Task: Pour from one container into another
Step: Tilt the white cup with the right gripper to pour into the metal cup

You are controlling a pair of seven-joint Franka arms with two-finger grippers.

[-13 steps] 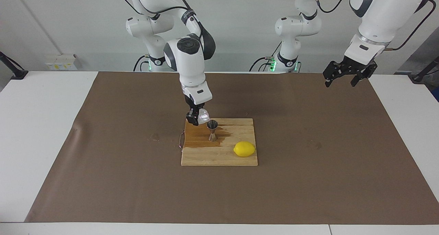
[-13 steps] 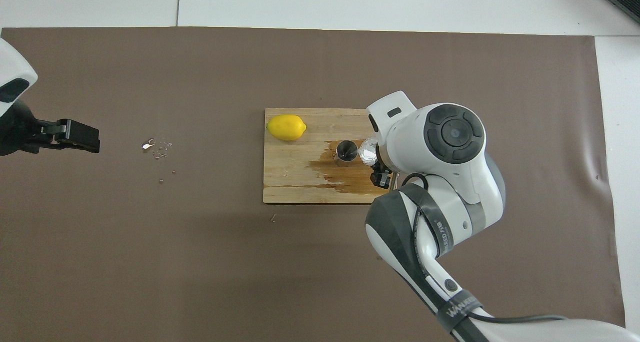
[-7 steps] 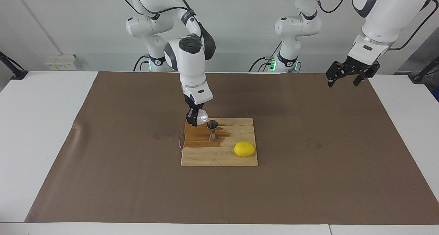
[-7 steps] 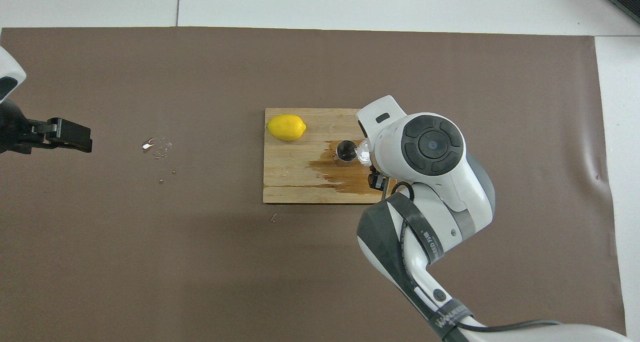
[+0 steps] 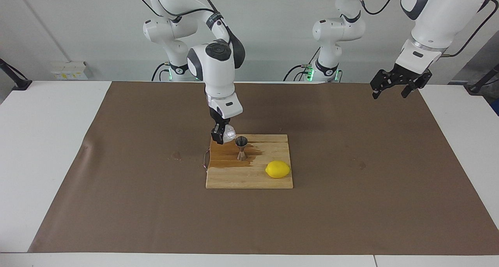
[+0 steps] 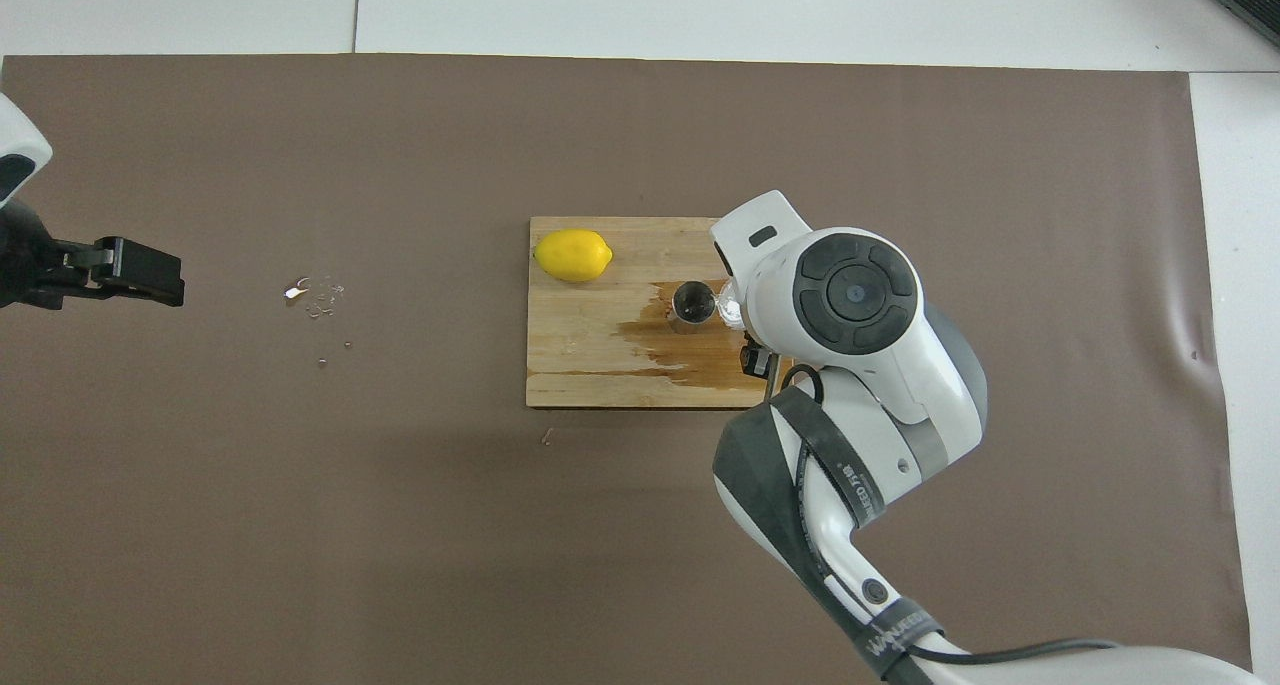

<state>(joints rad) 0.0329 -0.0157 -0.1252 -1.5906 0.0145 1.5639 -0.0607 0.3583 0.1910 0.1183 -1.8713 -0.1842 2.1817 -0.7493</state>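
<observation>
A small steel jigger (image 5: 241,148) (image 6: 692,302) stands upright on the wooden cutting board (image 5: 249,177) (image 6: 580,365), in a wet dark patch. My right gripper (image 5: 224,134) is shut on the clear squat cup (image 5: 229,133) (image 6: 729,306), held tilted just above and beside the jigger's rim toward the right arm's end. In the overhead view the right arm's wrist hides most of the cup. My left gripper (image 5: 394,88) (image 6: 135,270) hangs open in the air over the brown mat at the left arm's end, holding nothing.
A yellow lemon (image 5: 277,169) (image 6: 572,255) lies on the board, farther from the robots than the jigger. Small clear spill drops (image 6: 315,298) sit on the brown mat (image 5: 351,204) toward the left arm's end.
The right arm has shifted slightly, bringing the tilted cup a little closer to the jigger's rim. The left gripper moved a bit away from the board, then held still.
</observation>
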